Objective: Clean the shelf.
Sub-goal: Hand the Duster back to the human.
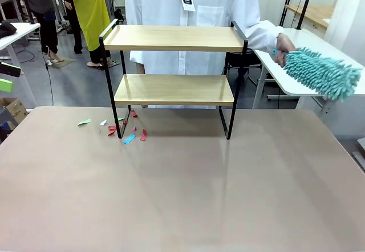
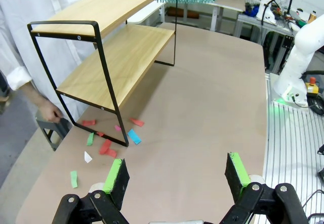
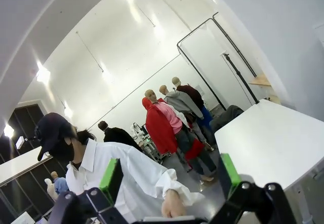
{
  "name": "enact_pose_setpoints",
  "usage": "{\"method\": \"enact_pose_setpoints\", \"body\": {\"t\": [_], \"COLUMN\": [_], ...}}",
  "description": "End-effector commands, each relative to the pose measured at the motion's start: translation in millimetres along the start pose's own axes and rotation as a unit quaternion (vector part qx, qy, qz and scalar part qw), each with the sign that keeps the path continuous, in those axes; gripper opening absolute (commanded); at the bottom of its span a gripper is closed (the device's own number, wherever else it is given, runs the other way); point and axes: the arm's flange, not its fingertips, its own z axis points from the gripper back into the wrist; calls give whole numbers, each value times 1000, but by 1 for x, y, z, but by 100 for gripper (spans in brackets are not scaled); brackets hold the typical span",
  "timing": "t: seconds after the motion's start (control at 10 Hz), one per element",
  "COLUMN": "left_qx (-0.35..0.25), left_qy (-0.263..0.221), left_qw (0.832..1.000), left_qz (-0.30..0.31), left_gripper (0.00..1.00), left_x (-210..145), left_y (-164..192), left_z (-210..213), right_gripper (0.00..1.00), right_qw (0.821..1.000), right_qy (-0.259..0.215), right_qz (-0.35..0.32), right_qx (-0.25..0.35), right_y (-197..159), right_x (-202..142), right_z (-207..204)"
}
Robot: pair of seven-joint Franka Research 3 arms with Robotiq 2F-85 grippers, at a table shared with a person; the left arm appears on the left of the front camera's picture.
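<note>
Left black green-padded gripper [image 2: 174, 176], jaws apart and empty, faces the two-tier wooden black-framed shelf [image 2: 109, 41] (long axis along the table's far edge); right gripper [image 3: 169, 178] likewise apart.

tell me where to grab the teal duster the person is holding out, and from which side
Judging from the front view, take the duster by the fluffy teal head, coming from the robot's side. The person's hand already covers the handle end, so the head, lying out over the white side table, is the free part.

Robotics lab: white worktables [image 1: 308, 41], person in white lab coat [image 1: 188, 12] top centre, bare white walls, ceiling striplights.
</note>
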Motion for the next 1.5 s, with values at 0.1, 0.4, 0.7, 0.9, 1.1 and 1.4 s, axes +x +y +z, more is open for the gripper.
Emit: {"method": "enact_pose_setpoints", "body": {"t": [0.1, 0.4, 0.7, 0.9, 1.1, 1.4], "left_qx": [-2, -2, -2, -2, -2, -2], "left_qy": [-16, -16, -16, -16, -16, -16], "left_qw": [1000, 1000, 1000, 1000, 1000, 1000], "left_qz": [-7, -7, -7, -7, -7, -7], "left_gripper": [100, 100, 100, 100, 100, 100], "left_x": [2, 2, 2, 2, 2, 2], "left_y": [1, 1, 1, 1, 1, 1], "left_z": [0, 0, 0, 0, 0, 0], "right_gripper": [100, 100, 100, 100, 100, 100], "right_qw": [1000, 1000, 1000, 1000, 1000, 1000], "right_qy": [-1, -1, -1, -1, -1, -1], "right_qz": [2, 2, 2, 2, 2, 2], "right_qx": [-3, -3, -3, -3, -3, -3], "right_y": [1, 1, 1, 1, 1, 1], "right_x": [1, 1, 1, 1, 1, 1], "right_z": [1, 1, 1, 1, 1, 1]}}
